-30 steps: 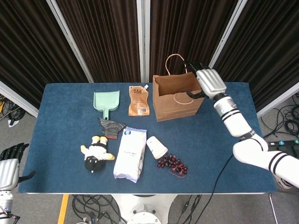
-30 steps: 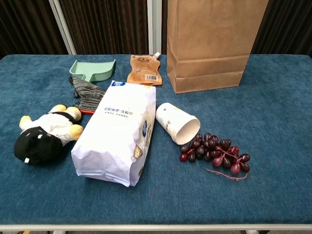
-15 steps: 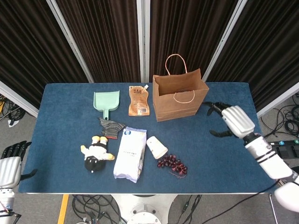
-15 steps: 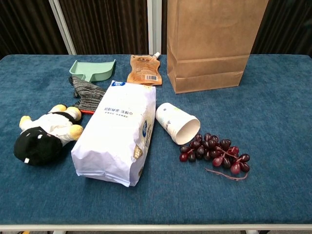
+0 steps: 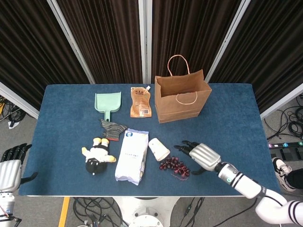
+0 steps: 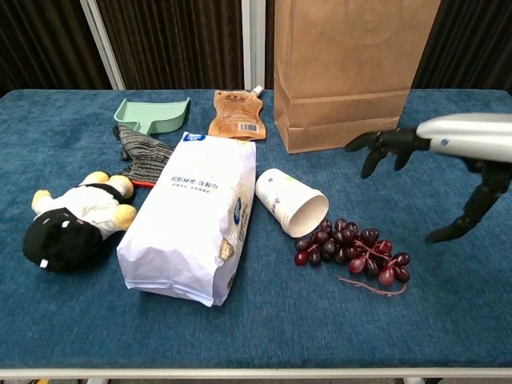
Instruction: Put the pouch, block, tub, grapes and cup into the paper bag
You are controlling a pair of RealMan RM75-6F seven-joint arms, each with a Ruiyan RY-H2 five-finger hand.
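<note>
The brown paper bag [image 5: 182, 98] [image 6: 344, 72] stands open at the back of the blue table. An orange spouted pouch [image 5: 140, 101] [image 6: 238, 115] lies flat to its left. A white paper cup [image 5: 158, 149] [image 6: 291, 202] lies on its side, with dark red grapes [image 5: 174, 166] [image 6: 352, 250] just right of it. My right hand [image 5: 199, 155] [image 6: 436, 156] hovers open just right of and above the grapes, fingers spread, holding nothing. My left hand [image 5: 10, 165] hangs open off the table's left edge. I see no block or tub.
A large white bag [image 5: 132, 155] [image 6: 194, 215] lies left of the cup. A plush toy [image 5: 98, 155] [image 6: 74, 218], a striped glove [image 5: 112, 128] [image 6: 142, 154] and a green dustpan [image 5: 108, 103] [image 6: 152, 114] sit further left.
My right hand has left the bag's rim, swung down along the right side of the table and come in low beside the grapes. The objects have not moved.
</note>
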